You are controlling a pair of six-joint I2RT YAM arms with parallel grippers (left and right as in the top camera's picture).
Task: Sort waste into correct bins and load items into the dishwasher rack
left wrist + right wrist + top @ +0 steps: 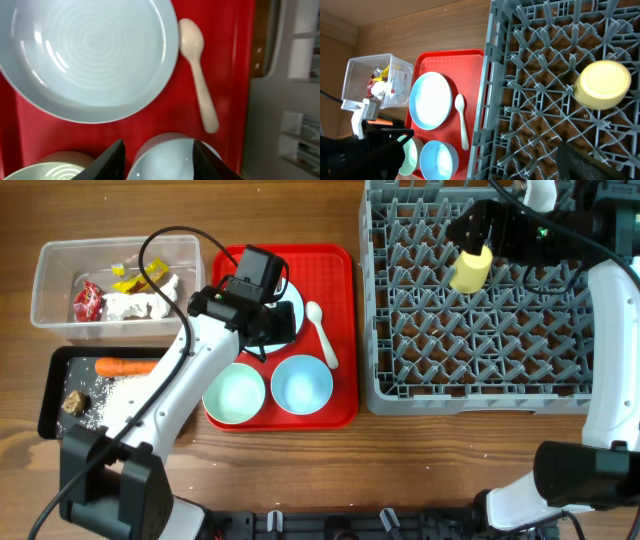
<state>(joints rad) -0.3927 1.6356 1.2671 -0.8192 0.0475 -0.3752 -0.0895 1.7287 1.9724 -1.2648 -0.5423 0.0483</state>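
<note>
Overhead: L fingers (pixel 268 330) hang over the red tray (pixel 345 310), above the near edge of the light blue plate (pixel 297 308). White spoon (pixel 324 335) lies beside it, w/ pale green bowl (pixel 234 393) and light blue bowl (pixel 302 383) nearer me. Carrot (pixel 125 366), rice (pixel 115 395) and brown lump (pixel 72 402) are in the black tray (pixel 55 380); tissue (pixel 135 305) and wrappers (pixel 88 302) are in the clear tub (pixel 50 280). R fingers (pixel 480 238) sit over the rack (pixel 400 395), yellow cup (pixel 471 268) on its pegs. L wrist: fingers spread, empty, blue bowl's rim below the gap. R wrist: both fingers show, clear of the cup; spread wide, empty.
</note>
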